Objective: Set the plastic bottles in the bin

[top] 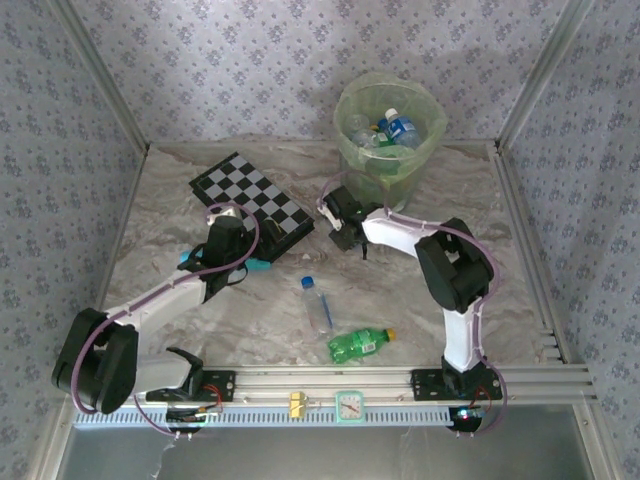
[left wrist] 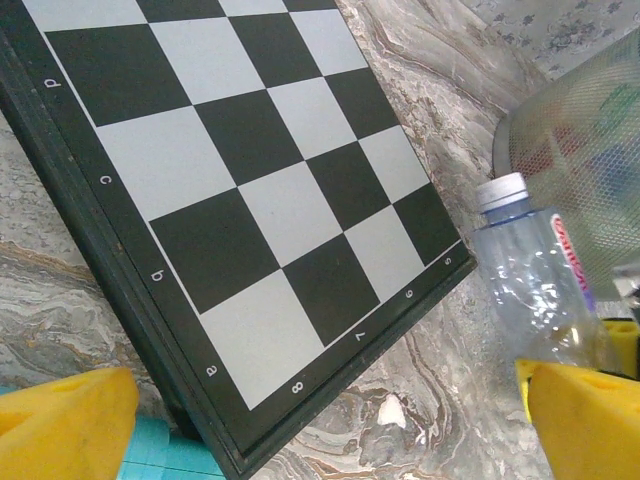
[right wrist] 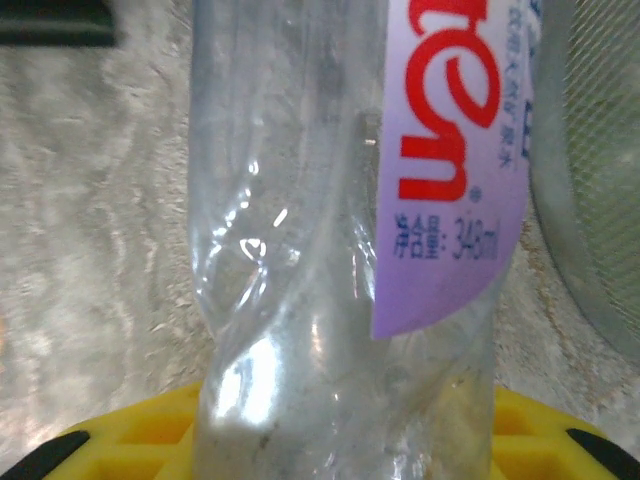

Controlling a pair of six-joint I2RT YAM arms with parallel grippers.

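The clear bottle is clenched in your right claw, just beside the bin, probably ready to lift over the rim. A blue-capped bottle and a green bottle lie on the desk. Your left claw hangs released.

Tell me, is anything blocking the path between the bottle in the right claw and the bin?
Nothing visible does. The right gripper is shut on a clear bottle right beside the bin; only the bin's own wall has to be cleared. The checkered board lies off to the left.
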